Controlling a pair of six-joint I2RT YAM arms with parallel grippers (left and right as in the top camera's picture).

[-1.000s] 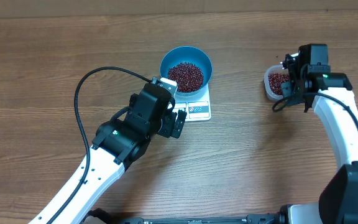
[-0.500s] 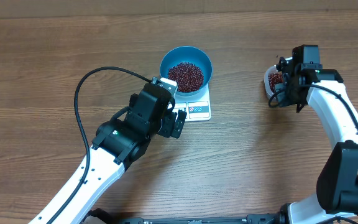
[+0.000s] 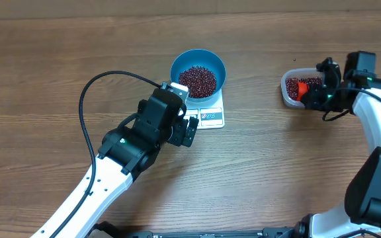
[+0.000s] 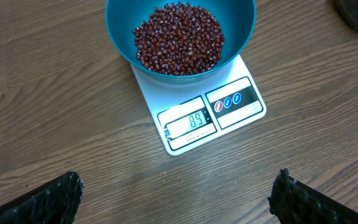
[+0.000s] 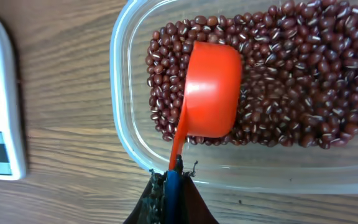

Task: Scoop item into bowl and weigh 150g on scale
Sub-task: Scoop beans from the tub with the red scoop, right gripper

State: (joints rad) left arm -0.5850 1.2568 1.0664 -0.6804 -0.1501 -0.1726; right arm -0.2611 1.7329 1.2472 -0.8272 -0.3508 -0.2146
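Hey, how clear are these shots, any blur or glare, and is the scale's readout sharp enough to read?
Left wrist view: sharp and evenly lit, the scale display reads 89 with no glare. Right wrist view: crisp on the orange scoop and beans, with a faint sheen along the clear tub. Overhead view: even light, soft shadows, the display too small to read.

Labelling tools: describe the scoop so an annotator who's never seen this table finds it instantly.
On the wooden table, look right of the white scale and blue bowl to the clear plastic tub of red beans. The scoop rests on those beans, its thin handle clamped in the right pincer. It is the only bright orange thing in view.
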